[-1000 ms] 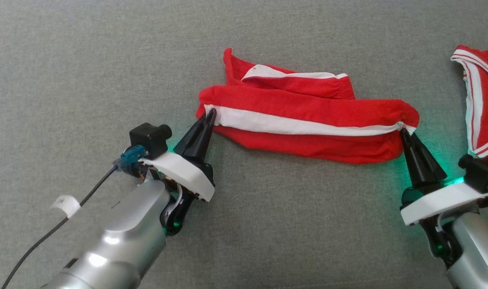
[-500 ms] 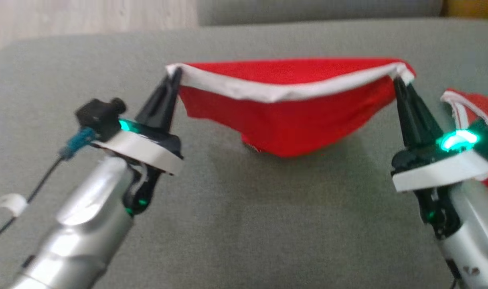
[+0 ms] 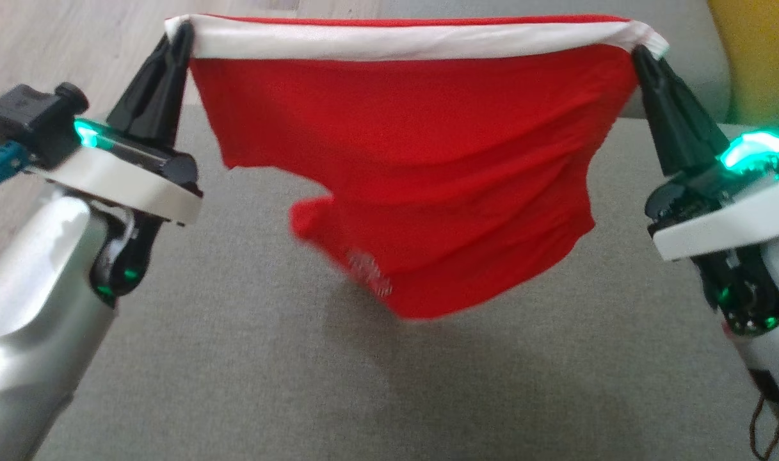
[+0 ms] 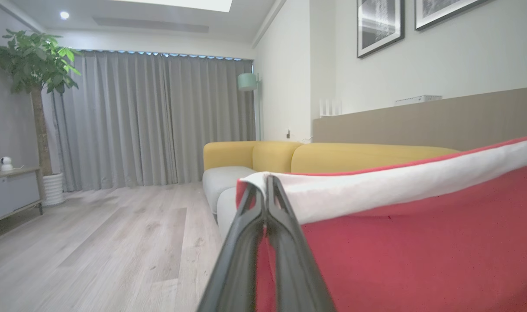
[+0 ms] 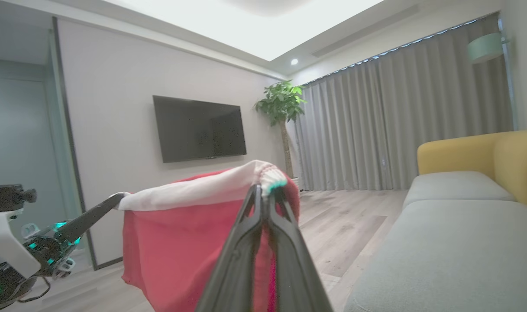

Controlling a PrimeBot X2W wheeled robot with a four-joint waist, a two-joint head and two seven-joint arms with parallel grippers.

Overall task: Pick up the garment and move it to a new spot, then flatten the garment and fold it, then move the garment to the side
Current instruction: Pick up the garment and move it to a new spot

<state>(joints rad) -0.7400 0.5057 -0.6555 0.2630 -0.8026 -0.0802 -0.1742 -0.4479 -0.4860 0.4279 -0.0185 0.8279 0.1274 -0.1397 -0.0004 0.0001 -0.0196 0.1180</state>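
Hanging by its white band (image 3: 402, 38) between two grippers, the red garment (image 3: 415, 166) is in the air above the middle of the grey sofa seat (image 3: 235, 371), touching nothing below. The left gripper (image 3: 181, 32) is pressed together on the band's left corner, and the right gripper (image 3: 639, 54) pinches the right corner the same way. This looks like the carry to a new spot. To do it well, hold the band taut and level and move both arms as one so neither corner slips. Then touch the hem down first and draw toward the seat's near edge, so the curled flap (image 3: 312, 218) unrolls flat.
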